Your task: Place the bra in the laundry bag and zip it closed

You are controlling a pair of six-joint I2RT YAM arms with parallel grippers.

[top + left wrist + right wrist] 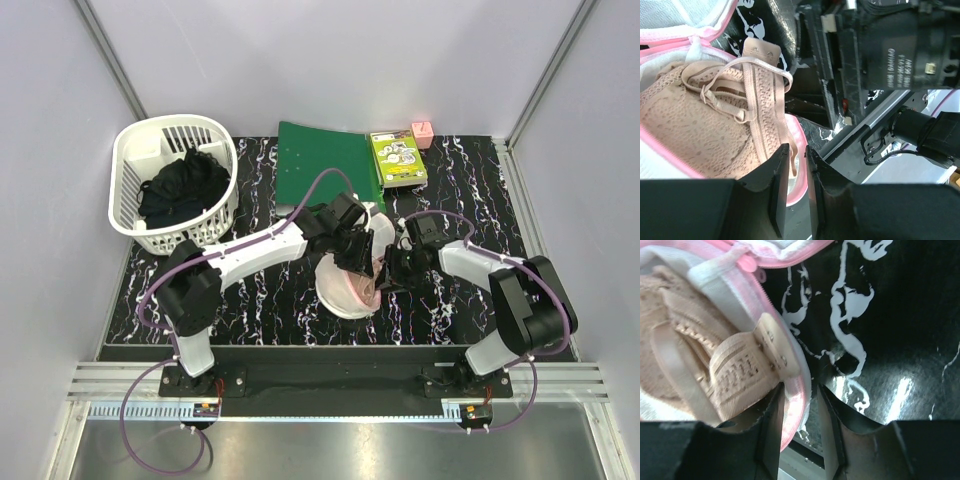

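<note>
The laundry bag (345, 298), white mesh with pink zipper trim, lies open at the table's middle. The peach lace bra (700, 125) rests inside it, its straps and hook band draped toward the rim (670, 161). My left gripper (358, 262) reaches down onto the bag from the left. Its jaws (797, 149) stand nearly together with the pink rim and a strap end between the tips. My right gripper (388, 272) sits at the bag's right edge. Its jaws (800, 387) are apart, with the pink rim (795, 407) against the left finger only and the bra's hook band (740, 370) beside it.
A white slotted basket (128, 180) holding black clothes (185, 188) stands at the back left. A green folder (325, 165), a green box (398, 158) and a small pink object (422, 133) lie at the back. The right arm (900, 45) hangs close to my left gripper.
</note>
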